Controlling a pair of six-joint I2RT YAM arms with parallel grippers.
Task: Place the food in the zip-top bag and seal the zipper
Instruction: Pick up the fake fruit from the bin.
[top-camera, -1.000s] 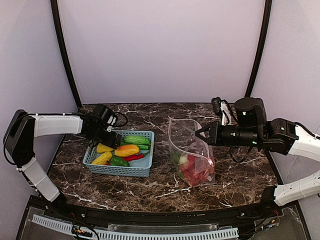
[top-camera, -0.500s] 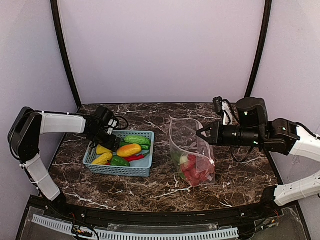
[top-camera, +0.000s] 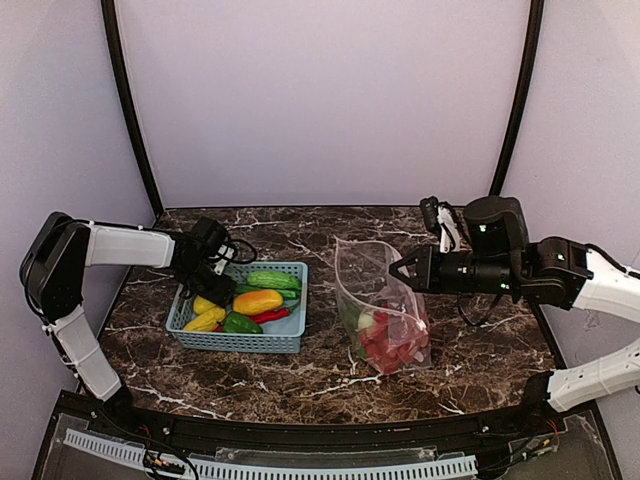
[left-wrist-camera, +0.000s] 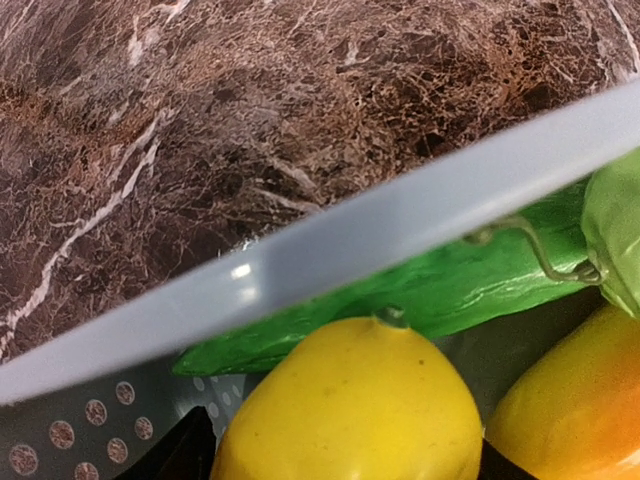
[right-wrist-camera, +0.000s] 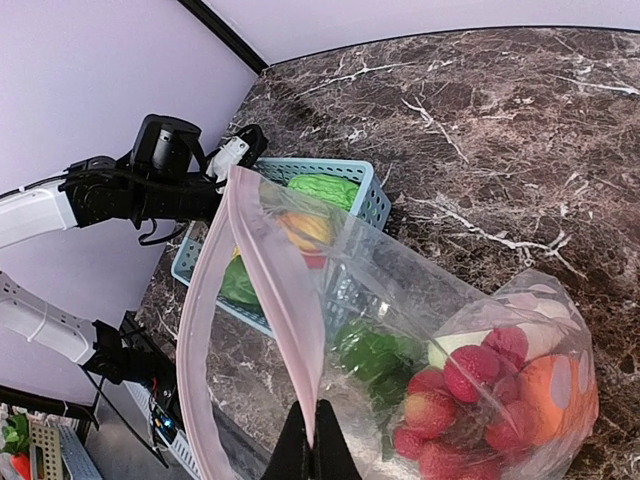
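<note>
The dark brown marble-patterned desk with white veins carries two things. A light blue lattice plastic basket sits flat left of centre. A clear dotted plastic zip-top bag rests on its filled bottom right of centre, well apart from the basket.

Left gripper — lower and further left in basket.
Down from above the rim to the basket's left end; jaws narrowed from wide, now flanking yellow pepper on both sides.
</note>
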